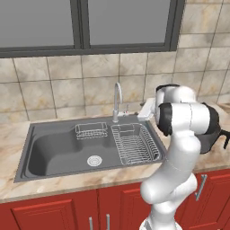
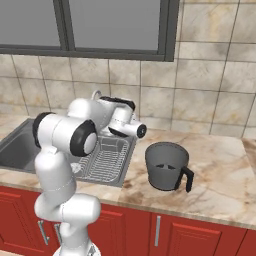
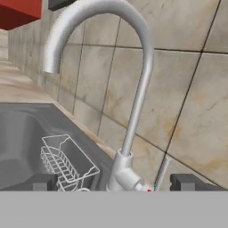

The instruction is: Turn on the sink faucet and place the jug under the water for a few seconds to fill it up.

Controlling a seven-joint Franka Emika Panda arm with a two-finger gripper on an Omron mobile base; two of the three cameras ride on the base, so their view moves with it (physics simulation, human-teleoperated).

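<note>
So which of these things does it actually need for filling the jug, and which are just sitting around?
Needed for the job:
sink faucet, no water running yet
sink
jug, standing on the counter right of the sink
gripper, up close to the faucet's base

Just lying about:
wire rack in the sink
small wire basket in the sink

A dark-framed window (image 1: 85,24) sits above a wall of beige tiles (image 1: 58,85) — mottled, with thin grey grout. Below, a marbled tan counter (image 2: 220,180) tops red cabinets (image 2: 200,235) with slim metal handles (image 2: 157,231).
</note>
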